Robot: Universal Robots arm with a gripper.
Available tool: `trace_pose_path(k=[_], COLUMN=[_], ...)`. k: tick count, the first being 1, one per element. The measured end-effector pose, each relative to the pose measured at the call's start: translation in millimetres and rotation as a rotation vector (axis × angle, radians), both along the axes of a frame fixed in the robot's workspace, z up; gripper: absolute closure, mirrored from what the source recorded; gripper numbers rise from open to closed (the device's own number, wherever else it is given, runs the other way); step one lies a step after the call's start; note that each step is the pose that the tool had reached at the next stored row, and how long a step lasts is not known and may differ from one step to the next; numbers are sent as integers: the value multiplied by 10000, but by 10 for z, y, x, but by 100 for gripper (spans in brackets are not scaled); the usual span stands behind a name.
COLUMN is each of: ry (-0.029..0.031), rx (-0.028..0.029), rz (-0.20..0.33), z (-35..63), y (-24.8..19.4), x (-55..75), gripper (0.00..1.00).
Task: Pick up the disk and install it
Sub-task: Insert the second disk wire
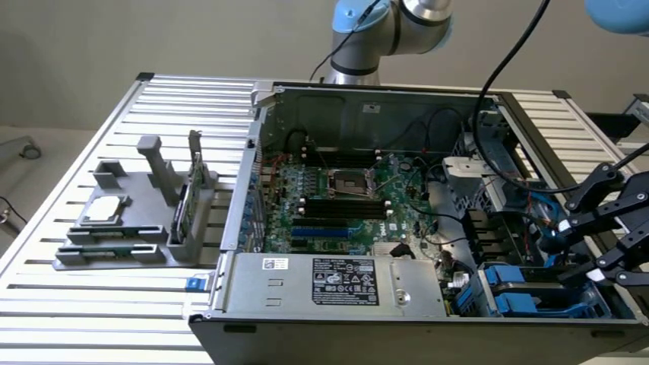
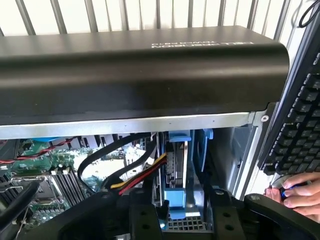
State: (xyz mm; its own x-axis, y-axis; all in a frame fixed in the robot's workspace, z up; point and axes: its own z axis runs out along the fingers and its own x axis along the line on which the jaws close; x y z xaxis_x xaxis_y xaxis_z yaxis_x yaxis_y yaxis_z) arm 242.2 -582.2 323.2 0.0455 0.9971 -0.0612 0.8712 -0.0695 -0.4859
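Exterior view, fixture tray [image 1: 112,255]: sits at the exterior view's left, beside the open computer case [image 1: 304,296].
Gripper [image 1: 598,236]: low over the drive bay [image 1: 527,293] at the right.
Disk [image 2: 177,172]: blue-framed, upright in the bay between the fingers.
Jaws: honestly can't tell, maybe pinching the frame.
Tip: I'd keep it square to the bay, clear of those cables [image 2: 135,175].
Hand [image 2: 300,192]: a person's, on a keyboard [image 2: 295,125].

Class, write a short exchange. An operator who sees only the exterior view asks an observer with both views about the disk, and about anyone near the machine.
Operator: The gripper hangs over the case at the exterior view's right. Where is the disk?
Observer: The wrist view has the disk standing on edge inside the case, just ahead of the gripper, with yellow and red cables beside it.
Operator: Is anyone nearby?
Observer: Yes, a hand rests at a keyboard next to the case.
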Motion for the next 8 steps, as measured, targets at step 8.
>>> trace_pose_path(k=[8], ry=[144], rx=[-2], rz=[1], z=[169], y=[-12], x=[0], gripper=[52])
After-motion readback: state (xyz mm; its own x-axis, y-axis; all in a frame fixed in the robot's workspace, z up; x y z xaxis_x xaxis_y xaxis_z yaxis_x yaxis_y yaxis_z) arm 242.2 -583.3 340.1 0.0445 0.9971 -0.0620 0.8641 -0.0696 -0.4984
